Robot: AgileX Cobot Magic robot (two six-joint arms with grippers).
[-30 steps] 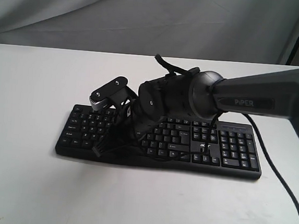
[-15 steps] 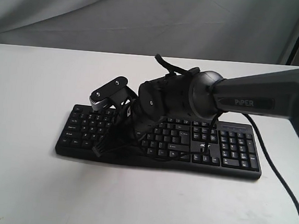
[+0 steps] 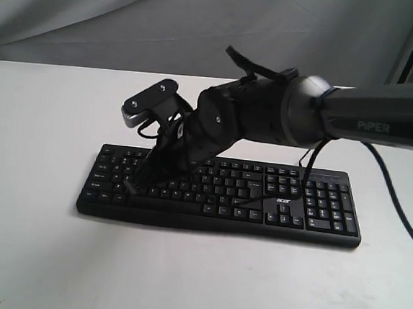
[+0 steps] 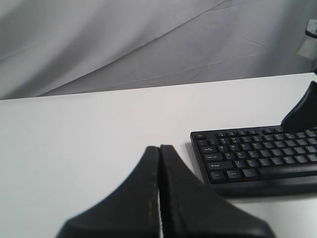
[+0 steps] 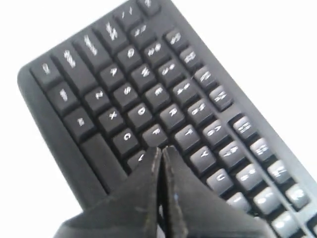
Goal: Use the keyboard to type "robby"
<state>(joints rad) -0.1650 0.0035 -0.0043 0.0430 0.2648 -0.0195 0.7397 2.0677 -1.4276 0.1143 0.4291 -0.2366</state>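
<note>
Near the middle of the table (image 3: 38, 255), the keyboard (image 3: 317, 207) lies flat, and in the exterior view its long axis runs from 9 to 3 o'clock with the number pad at the 3 o'clock end. The right arm enters from 3 o'clock and crosses the middle. The right gripper (image 3: 129, 185) slants down toward 7 o'clock over the left letter block. Its jaws are pressed together into a single point, holding nothing.

The right wrist view is somewhat blurred, but it shows that point (image 5: 161, 151) just beside the F key (image 5: 156, 131), on the side of the G key. Whether it touches a key cannot be told. The R key (image 5: 172, 111) sits one row farther back, toward 12 o'clock in the exterior view. A first letter would likely need a short shift that way before pressing down.

The left gripper (image 4: 159, 148) also has its jaws together and empty. It hangs over bare table well off the keyboard's 9 o'clock end. The right arm is plainly nearer to the keys.
</note>
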